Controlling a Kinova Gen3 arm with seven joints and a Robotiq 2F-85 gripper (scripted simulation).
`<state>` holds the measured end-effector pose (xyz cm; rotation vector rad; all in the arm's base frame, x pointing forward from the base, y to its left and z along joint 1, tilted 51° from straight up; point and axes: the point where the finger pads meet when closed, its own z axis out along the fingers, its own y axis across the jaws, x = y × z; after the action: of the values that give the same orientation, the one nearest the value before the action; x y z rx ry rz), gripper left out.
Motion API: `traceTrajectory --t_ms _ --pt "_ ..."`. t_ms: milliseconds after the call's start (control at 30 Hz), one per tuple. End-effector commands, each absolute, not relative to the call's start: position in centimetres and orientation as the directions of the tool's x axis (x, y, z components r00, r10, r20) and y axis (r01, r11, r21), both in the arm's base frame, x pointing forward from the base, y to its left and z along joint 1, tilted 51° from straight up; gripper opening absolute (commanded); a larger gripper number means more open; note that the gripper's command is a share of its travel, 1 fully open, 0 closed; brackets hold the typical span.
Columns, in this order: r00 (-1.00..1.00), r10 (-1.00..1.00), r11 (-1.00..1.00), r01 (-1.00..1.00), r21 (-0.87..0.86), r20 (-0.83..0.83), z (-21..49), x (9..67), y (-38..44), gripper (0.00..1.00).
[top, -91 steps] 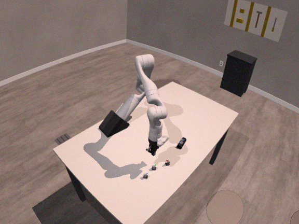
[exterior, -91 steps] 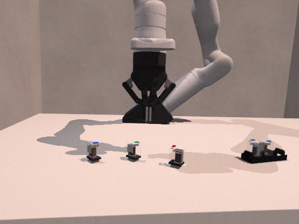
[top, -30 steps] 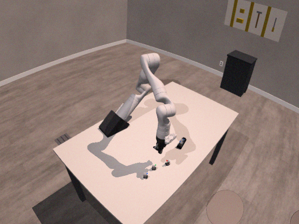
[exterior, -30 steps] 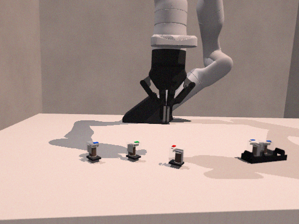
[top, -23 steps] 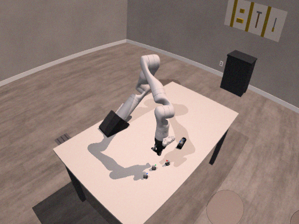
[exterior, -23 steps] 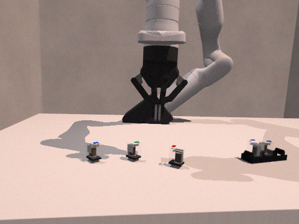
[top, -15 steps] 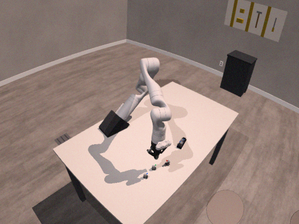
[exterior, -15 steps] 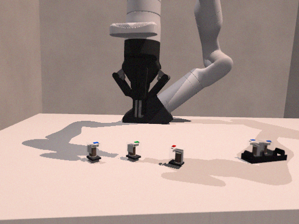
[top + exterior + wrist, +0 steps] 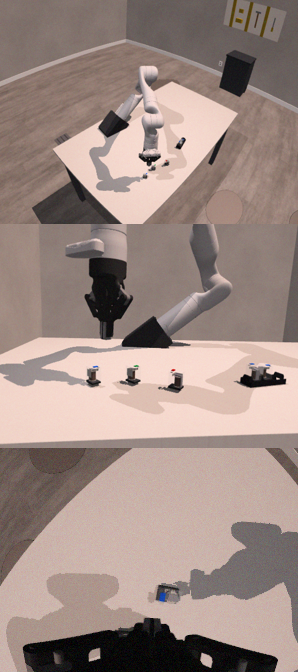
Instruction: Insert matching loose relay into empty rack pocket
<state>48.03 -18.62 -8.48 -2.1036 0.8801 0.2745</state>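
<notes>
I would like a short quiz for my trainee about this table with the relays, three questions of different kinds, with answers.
1. Which loose relay matches the two in the black rack?
a) green-button relay
b) blue-button relay
c) red-button relay

2. True or false: the pincer holds a relay.

3. Fill in: in the exterior view, the empty pocket is at the ____ end of the rack.

Key: 1 b; 2 false; 3 right
</notes>
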Motion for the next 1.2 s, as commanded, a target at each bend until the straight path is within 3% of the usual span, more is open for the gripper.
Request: traceTrajectory --t_ms 0,500,533,1167 --pt "0.701 -0.507 -0.397 -0.707 -0.586 -0.502 -9.8 48.3 -18.8 0.0" --pt "0.633 -0.535 -0.352 -0.769 -0.534 -0.559 -11.0 48.2 -19.6 0.0" --pt "0.633 -0.535 -0.352 -0.769 -0.534 -0.559 -11.0 48.2 -19.6 0.53" --pt "0.633 -0.535 -0.352 -0.769 -0.534 -0.559 -11.0 48.2 -19.6 0.53"
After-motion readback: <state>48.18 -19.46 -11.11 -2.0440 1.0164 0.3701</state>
